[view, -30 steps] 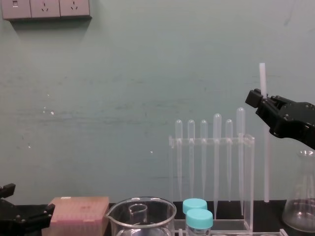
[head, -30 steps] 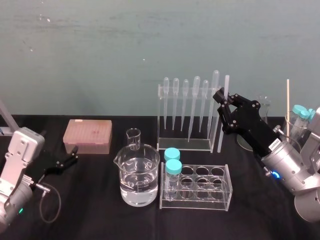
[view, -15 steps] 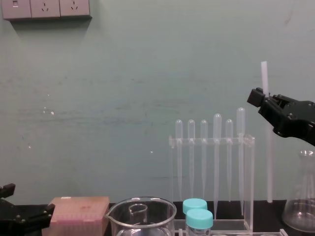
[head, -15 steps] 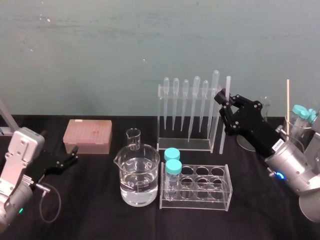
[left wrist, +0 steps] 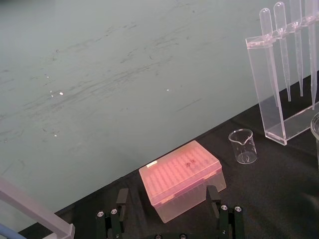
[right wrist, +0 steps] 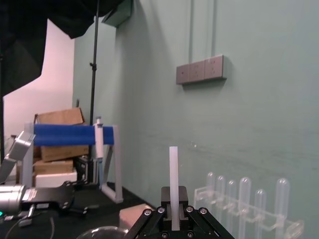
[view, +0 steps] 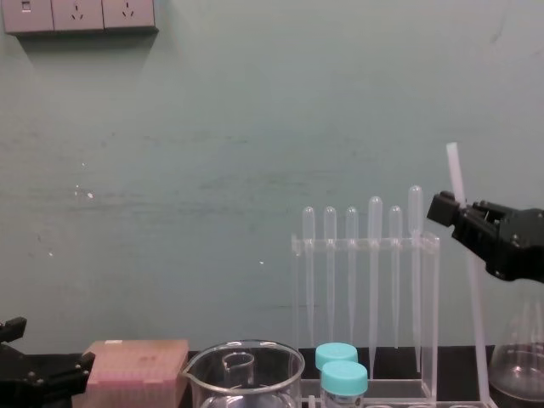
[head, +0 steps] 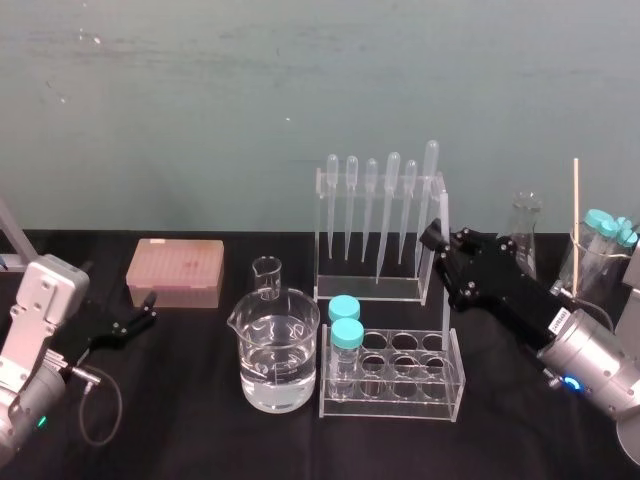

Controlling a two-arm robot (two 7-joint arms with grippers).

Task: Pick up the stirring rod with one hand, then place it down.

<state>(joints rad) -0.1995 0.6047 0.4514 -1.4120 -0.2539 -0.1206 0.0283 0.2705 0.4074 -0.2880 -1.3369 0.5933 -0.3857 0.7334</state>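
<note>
The stirring rod [view: 454, 170] is a thin whitish stick, and my right gripper [view: 444, 208] is shut on its upper part. It leans slightly, with its lower end down near the right side of the pipette rack [view: 365, 246]. From the right wrist, the stirring rod [right wrist: 173, 179] rises straight out of the shut right gripper [right wrist: 173, 221]. From the head, the right gripper [head: 440, 245] is at the rack's right end, above the test-tube rack [head: 440, 385]. My left gripper [head: 146, 311] rests open at the left, near the pink box [head: 175, 270].
A large beaker of water [head: 278, 350] and a small empty beaker [head: 267, 275] stand in the middle. Two blue-capped tubes [head: 346, 335] sit in the test-tube rack. A conical flask [head: 525, 235] and a beaker with a wooden stick [head: 576, 215] stand at the far right.
My right gripper has come down and toward me with the rod. The rod has dropped lower and now leans instead of standing upright. The left arm has not moved.
</note>
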